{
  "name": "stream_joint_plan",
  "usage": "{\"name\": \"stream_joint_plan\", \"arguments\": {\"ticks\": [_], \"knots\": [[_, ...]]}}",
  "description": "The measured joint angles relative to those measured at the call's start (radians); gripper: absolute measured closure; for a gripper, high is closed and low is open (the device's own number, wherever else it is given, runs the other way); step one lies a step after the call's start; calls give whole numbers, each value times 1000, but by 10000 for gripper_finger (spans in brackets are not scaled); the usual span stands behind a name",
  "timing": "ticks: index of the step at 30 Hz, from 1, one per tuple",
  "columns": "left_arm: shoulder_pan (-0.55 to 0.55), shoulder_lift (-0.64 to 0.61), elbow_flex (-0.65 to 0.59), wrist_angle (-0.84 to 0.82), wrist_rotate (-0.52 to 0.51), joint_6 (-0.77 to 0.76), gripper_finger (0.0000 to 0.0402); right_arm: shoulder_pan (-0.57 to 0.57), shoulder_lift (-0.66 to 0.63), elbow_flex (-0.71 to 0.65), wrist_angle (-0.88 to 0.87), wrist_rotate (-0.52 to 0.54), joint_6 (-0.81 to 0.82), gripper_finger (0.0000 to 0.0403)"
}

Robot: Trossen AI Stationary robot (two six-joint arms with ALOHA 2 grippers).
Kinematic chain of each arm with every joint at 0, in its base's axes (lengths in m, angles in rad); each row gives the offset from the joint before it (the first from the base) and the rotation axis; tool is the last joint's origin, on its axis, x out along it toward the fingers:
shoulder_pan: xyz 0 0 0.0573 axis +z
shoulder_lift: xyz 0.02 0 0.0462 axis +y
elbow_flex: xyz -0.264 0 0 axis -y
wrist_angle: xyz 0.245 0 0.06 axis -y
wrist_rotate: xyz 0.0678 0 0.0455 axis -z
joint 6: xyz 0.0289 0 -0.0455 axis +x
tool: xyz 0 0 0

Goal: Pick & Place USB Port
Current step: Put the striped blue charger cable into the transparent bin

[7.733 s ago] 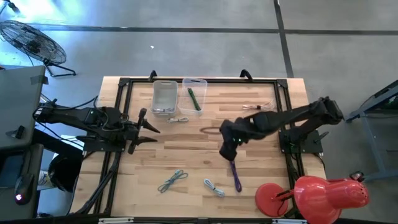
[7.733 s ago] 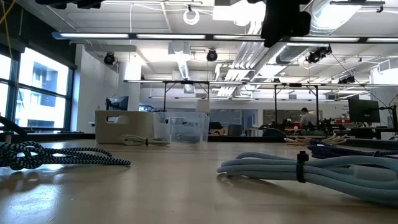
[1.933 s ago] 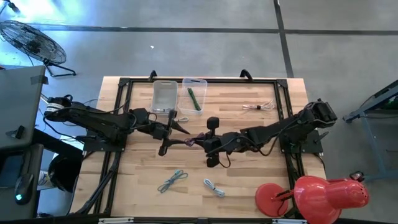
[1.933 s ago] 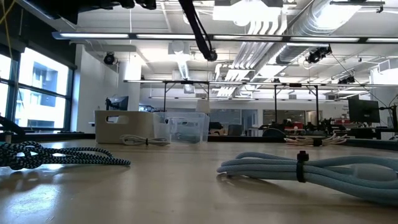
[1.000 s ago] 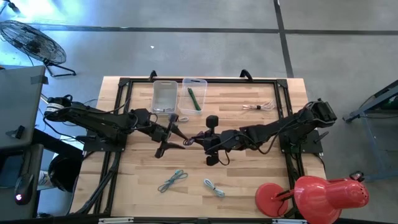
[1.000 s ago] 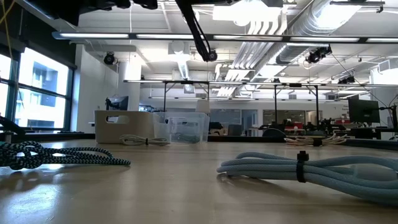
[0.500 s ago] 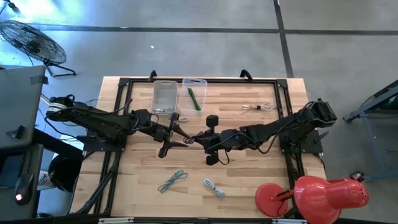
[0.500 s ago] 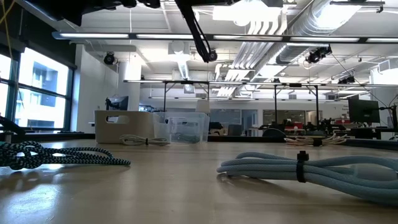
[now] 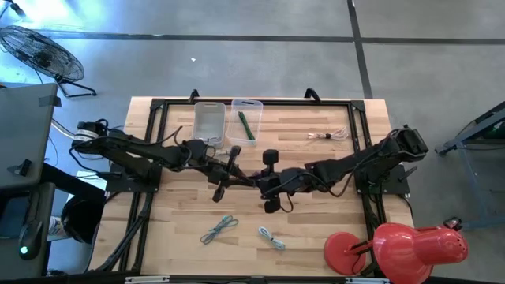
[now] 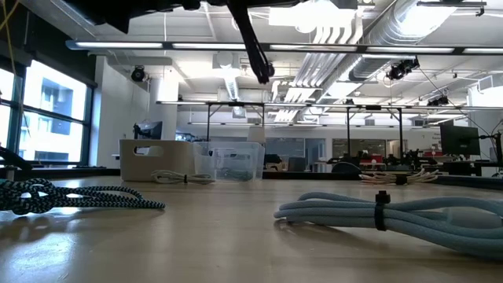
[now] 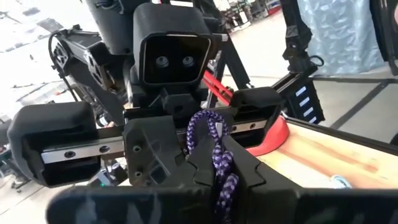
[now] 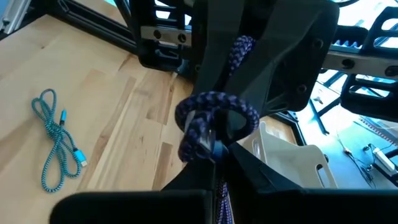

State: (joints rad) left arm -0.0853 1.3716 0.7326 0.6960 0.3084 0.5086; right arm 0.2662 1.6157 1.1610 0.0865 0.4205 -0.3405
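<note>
A purple braided USB cable, bundled into a small coil, hangs in the air over the middle of the table between my two grippers. My left gripper reaches in from the table's left and is shut on it; in its wrist view the cable runs up between the fingers. My right gripper comes from the table's right and is shut on the same coil. The two grippers face each other almost tip to tip. My left gripper pinches a braided strand of the coil between its two fingers, coming in level from the table's left. The cable is lifted clear of the table. My right gripper pinches the lower part of the coil between its two fingers, slanting slightly down from the table's right. A loop of the cable stands above the fingers, clear of the table.
A whitish bin and a clear bin stand at the far edge. A teal cable and a light blue cable lie near the front, a white cable at the far right. A red lamp stands at the near right corner.
My left gripper has moved level toward the table's right, up to the right gripper, and has shut on the purple cable. The right gripper has moved toward the table's left and a little up with the cable held in the air.
</note>
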Motion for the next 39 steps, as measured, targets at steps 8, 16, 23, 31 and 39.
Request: {"name": "stream_joint_plan", "arguments": {"ticks": [8,16,23,31,39], "knots": [[0,-14,2,-5,-29,11,399,26,0,2,14,82,13,315],[0,-99,2,-138,-100,45,400,62,-2,5,1,261,21,227],[4,-209,2,-250,-200,103,401,104,-2,5,-60,412,27,173],[168,-284,2,-317,-214,-6,401,136,-2,5,-155,466,145,175],[466,-249,2,-317,-152,-121,401,136,-2,4,-225,461,236,175]]}}
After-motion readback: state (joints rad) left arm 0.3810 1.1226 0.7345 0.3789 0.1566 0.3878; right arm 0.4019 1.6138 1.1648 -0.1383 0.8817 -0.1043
